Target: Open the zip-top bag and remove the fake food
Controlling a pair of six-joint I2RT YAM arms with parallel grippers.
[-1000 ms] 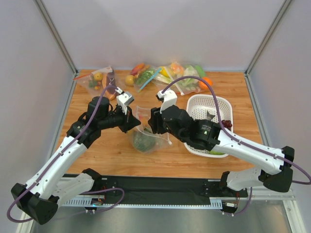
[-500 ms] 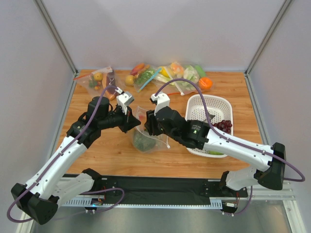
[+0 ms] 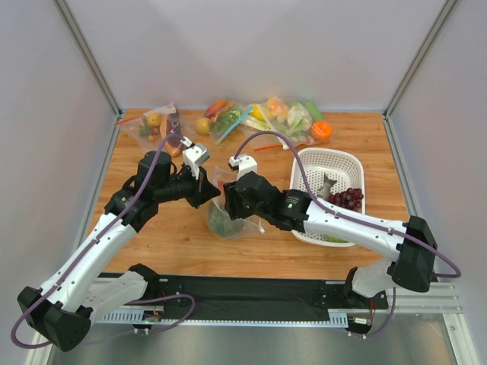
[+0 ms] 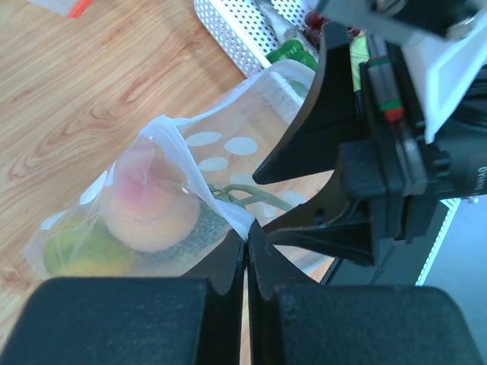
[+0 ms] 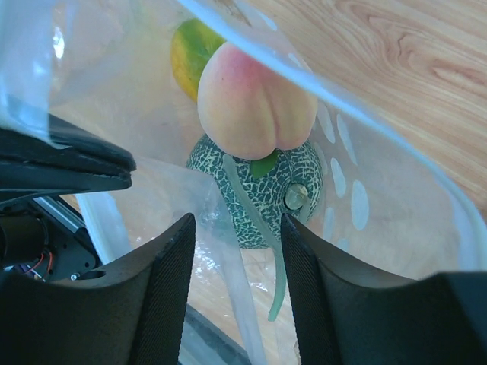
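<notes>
The polka-dot zip-top bag [image 3: 225, 215] stands open on the table between the arms. My left gripper [image 4: 246, 245] is shut on the bag's white rim [image 4: 199, 179] and holds that side up. My right gripper [image 5: 237, 255] is open, its fingertips [image 5: 169, 266] inside the bag's mouth. Just beyond them lies the grey-green bumpy ball [image 5: 259, 199], with the orange-red peach [image 5: 256, 100] on top and the yellow fruit [image 5: 190, 62] behind. The peach [image 4: 148, 209] and yellow fruit [image 4: 70, 255] also show through the plastic in the left wrist view. No finger touches the food.
A white basket [image 3: 306, 163] stands right of the bag, with dark grapes [image 3: 347, 198] and a green piece in it. Plain bags of fake food lie along the back edge [image 3: 283, 118] and at the back left [image 3: 155, 126].
My right arm has moved left and its open gripper has gone into the bag's mouth. My left gripper has stayed put, shut on the rim.
</notes>
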